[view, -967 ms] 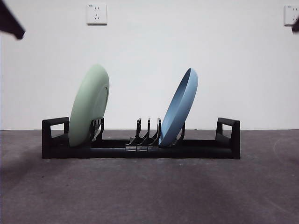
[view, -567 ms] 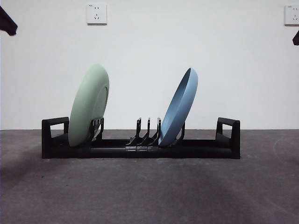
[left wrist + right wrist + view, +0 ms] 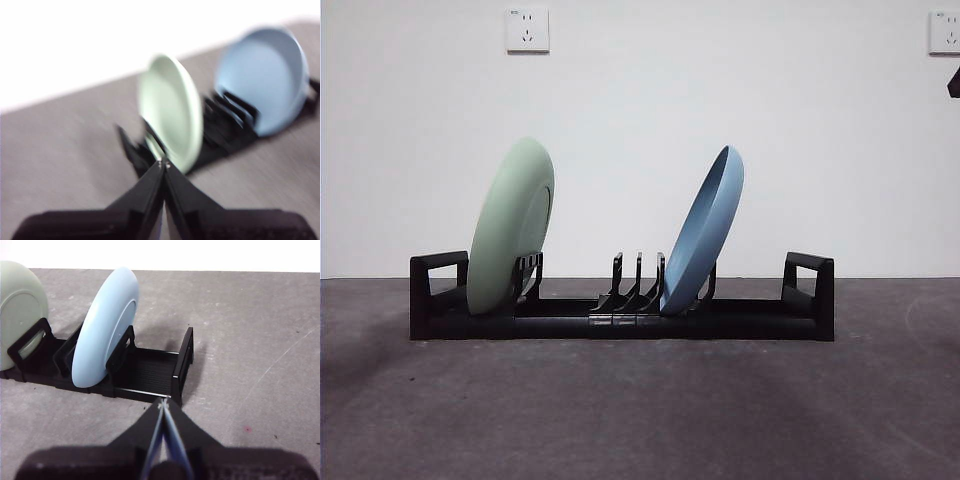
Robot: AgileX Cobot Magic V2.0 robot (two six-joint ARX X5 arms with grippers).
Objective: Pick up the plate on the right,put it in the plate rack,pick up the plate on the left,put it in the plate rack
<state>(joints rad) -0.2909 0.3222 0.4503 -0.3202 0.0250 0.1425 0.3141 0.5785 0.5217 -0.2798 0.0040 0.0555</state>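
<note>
Two plates are seen standing on edge in the long low black plastic plate rack, which rests on the dark grey table: one round pale green plate near one end and one round light blue plate past the middle. In the front view both are shown leaning the same way, each propped among upright curved prongs, with three bare prongs counted between them and a boxy loop handle at each of the two ends. Two white wall sockets are visible only in this view, and of the arms only a black tip at the top corner.

The left wrist view, which is blurred, gives the green plate's concave face and the blue plate's hollow face, which is partly seen from the front too. The left gripper is seen with its two jaws pressed together, holding nothing, apart from the rack.

The right wrist view shows the blue plate's convex underside and the ribbed floor of the rack. The right gripper is likewise closed and empty, well away from the handle at that end
</note>
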